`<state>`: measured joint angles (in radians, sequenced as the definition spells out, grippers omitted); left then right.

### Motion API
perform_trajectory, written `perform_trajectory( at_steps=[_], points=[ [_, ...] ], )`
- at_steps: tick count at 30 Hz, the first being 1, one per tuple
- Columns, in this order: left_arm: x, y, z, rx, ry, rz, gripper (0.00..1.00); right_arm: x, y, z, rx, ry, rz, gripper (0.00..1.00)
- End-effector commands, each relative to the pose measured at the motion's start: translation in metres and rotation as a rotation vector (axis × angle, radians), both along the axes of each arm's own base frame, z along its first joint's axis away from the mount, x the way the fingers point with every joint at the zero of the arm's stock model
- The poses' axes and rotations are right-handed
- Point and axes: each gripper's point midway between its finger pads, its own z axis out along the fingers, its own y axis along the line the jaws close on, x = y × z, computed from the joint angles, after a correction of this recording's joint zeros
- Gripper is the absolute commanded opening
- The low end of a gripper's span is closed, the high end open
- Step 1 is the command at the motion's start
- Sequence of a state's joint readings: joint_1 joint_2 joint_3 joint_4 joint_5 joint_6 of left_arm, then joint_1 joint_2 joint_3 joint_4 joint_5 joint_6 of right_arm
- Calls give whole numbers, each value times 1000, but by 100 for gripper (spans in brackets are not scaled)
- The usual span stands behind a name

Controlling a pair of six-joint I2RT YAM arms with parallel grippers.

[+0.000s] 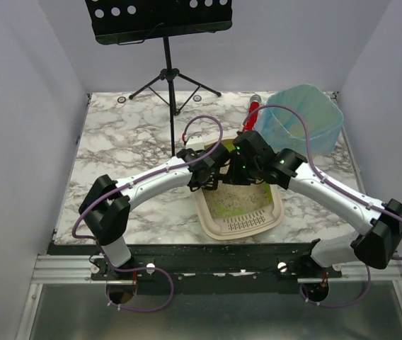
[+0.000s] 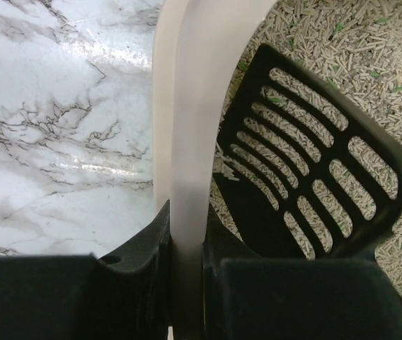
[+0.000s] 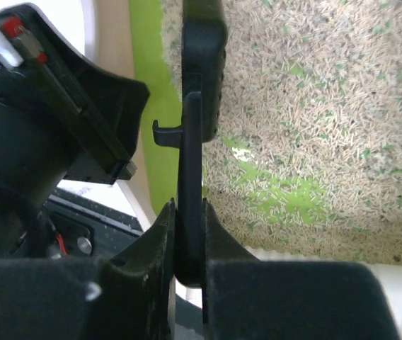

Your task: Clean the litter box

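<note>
1. While the left gripper (image 2: 187, 237) is clamped narrow on the beige side rim of the litter box (image 1: 208, 216), the tray is pinned at its left wall. A firm hold there is needed so the tray cannot slide under scooping.
2. Litter box sits mid-table, between both arms. Its long axis runs far to near, slotted grille end pointing toward the arm bases.
3. Black slotted scoop (image 2: 314, 177) lies blade-down on the pellets (image 2: 371, 42), just inside that rim.
4. Right gripper (image 3: 189, 212) is closed on the scoop's handle. Recommended: drag shallow, lift level, and let clean pellets sift through before swinging to the blue-lined bin (image 1: 303, 120), far right.
</note>
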<state>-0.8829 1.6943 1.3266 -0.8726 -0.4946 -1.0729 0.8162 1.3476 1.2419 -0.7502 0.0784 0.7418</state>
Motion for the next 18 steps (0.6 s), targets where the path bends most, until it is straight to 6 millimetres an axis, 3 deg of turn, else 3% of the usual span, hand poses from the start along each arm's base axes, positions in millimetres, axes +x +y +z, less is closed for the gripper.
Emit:
perform_trajectory(
  at_steps=[1,3,4,6,8,10,12,13,15,16,17,18],
  points=[
    [-38,-7,-36,-43,201,20,0,2,21,-15,-19,37,116,1],
    [-38,-5,-38,-36,202,26,0,15,9,-30,-130,29,70,1],
    [-38,-5,-37,-35,201,26,0,22,4,-25,-160,12,37,1],
    [-37,-2,-33,-29,189,34,0,37,-23,-24,-295,-45,-58,1],
    [-37,3,-32,-13,183,41,0,42,-69,-21,-456,-72,-194,1],
    [-36,8,-30,5,167,56,0,39,-100,-14,-525,-81,-260,1],
    [-37,12,-28,14,162,63,0,37,-115,-10,-557,-94,-278,1],
    [-36,14,-28,22,154,63,0,35,-118,0,-531,-114,-276,1],
    [-36,16,-26,24,148,62,0,25,-104,6,-460,-103,-169,1],
    [-35,16,-26,27,142,57,0,23,-93,18,-376,-130,-129,1],
    [-34,15,-25,26,139,56,0,8,-68,21,-270,-104,36,1],
    [-33,15,-24,23,136,51,0,-2,-56,19,-204,-93,106,1]
  ],
)
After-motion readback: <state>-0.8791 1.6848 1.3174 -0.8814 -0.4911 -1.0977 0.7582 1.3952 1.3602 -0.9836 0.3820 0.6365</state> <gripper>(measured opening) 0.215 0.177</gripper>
